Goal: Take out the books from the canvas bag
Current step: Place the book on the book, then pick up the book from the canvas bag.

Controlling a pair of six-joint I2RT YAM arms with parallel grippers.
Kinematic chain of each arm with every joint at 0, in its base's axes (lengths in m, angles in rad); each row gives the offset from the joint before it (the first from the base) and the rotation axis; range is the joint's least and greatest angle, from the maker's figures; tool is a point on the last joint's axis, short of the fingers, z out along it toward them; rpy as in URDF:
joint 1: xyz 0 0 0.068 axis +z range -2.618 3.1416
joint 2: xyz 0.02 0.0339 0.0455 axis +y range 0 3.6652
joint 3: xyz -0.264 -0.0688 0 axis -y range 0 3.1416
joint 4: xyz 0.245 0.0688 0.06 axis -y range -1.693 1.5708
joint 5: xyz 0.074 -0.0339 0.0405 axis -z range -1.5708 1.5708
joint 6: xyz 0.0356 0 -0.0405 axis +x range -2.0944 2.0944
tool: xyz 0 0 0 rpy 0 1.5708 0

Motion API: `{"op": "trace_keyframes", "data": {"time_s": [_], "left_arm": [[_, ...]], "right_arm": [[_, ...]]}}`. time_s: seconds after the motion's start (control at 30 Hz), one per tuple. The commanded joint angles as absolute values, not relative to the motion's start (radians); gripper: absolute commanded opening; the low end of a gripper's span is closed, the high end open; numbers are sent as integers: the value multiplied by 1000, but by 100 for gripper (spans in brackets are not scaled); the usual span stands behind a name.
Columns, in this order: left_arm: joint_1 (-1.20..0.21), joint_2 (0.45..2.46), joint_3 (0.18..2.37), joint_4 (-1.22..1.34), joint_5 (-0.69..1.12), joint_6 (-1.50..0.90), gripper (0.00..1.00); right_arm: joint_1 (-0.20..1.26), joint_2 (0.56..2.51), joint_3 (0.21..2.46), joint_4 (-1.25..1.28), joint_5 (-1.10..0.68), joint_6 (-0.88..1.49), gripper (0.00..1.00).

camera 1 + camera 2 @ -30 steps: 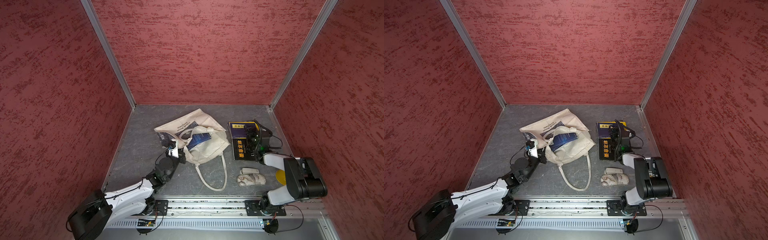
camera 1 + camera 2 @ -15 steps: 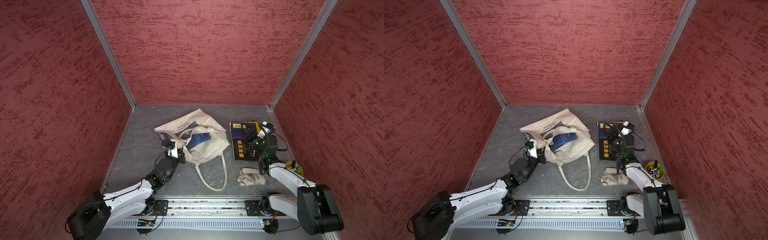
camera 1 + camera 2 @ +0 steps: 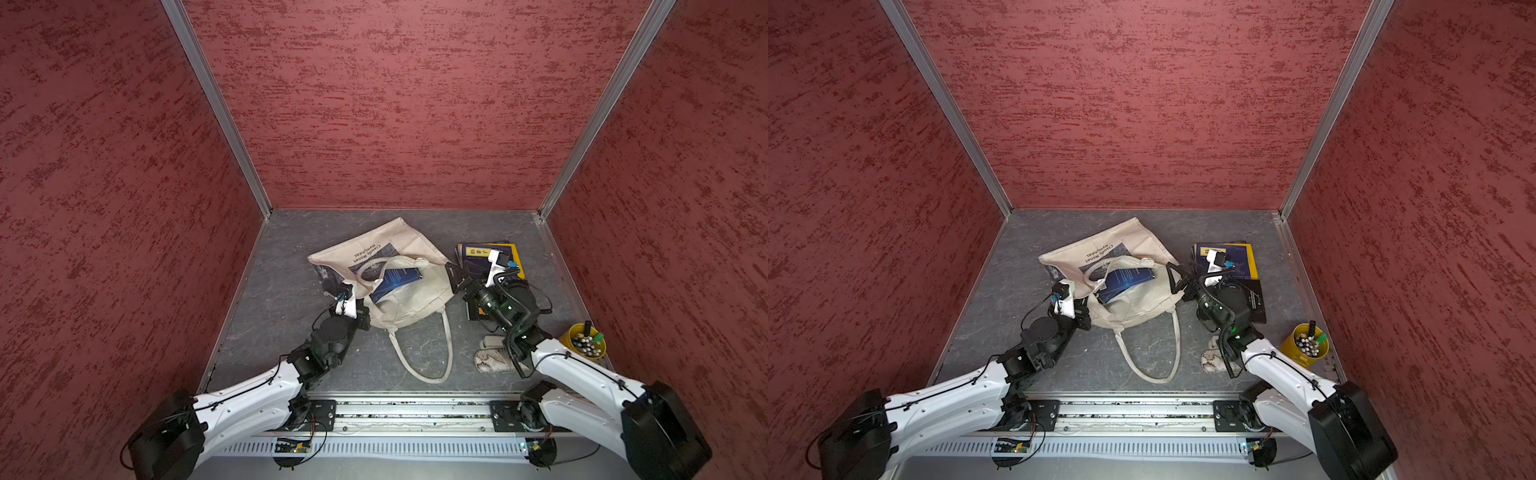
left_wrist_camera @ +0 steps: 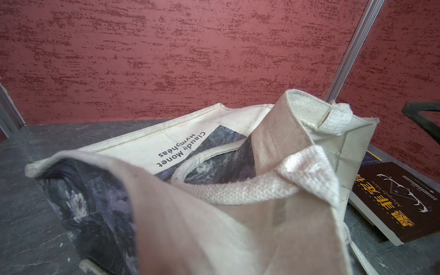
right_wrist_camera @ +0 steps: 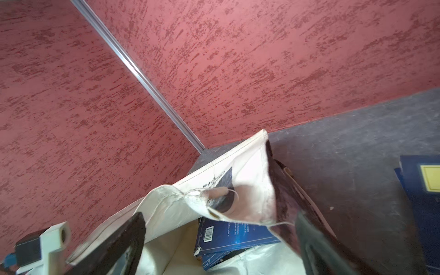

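The cream canvas bag (image 3: 401, 237) (image 3: 1136, 237) lies on the grey floor with its mouth towards the arms. A dark blue book (image 3: 395, 281) (image 3: 1126, 281) (image 5: 234, 234) lies in that mouth, with another blue one under it. My left gripper (image 3: 362, 316) (image 3: 1084, 318) is shut on the bag's near rim (image 4: 214, 226), and fabric hides its jaws in the left wrist view. My right gripper (image 3: 455, 278) (image 3: 1177, 277) (image 5: 219, 217) is open at the mouth's right corner and holds nothing. Right of the bag lie a blue-and-yellow book (image 3: 484, 252) (image 3: 1241, 257) and a black book with orange lettering (image 3: 1255, 303) (image 4: 392, 202).
A yellow cup of pens (image 3: 582, 341) (image 3: 1304, 345) stands at the front right. A white patterned pouch (image 3: 490, 362) (image 3: 1213, 361) lies under my right forearm. The bag's long handle loop (image 3: 428, 361) trails towards the front rail. Red walls enclose three sides.
My right arm has swung left from over the stacked books to the bag's mouth, its jaws open throughout. The left gripper has kept its hold on the rim.
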State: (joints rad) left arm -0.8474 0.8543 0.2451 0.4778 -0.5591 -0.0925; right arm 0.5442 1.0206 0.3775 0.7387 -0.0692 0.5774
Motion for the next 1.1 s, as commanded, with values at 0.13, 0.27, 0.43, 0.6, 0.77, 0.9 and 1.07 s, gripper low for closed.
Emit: {"op": "trace_keyframes", "data": {"time_s": [0.13, 0.27, 0.43, 0.6, 0.77, 0.9, 1.07], "left_arm": [[-848, 791, 311, 407, -581, -157, 0], [-847, 802, 355, 362, -557, -188, 0], [-851, 825, 400, 320, -518, -216, 0], [-851, 828, 420, 315, -510, -245, 0], [-853, 869, 452, 298, -490, -247, 0], [-868, 904, 464, 322, -462, -210, 0], [-882, 925, 444, 413, -451, -164, 1]], "right_arm": [[601, 1024, 330, 845, -21, 583, 99], [602, 1137, 254, 1095, -148, 728, 99], [636, 1323, 273, 1221, -228, 859, 99], [691, 1252, 318, 962, -18, 734, 99], [728, 1270, 345, 878, 59, 706, 99], [755, 1368, 365, 885, 54, 778, 99], [796, 1486, 414, 862, 30, 840, 92]]}}
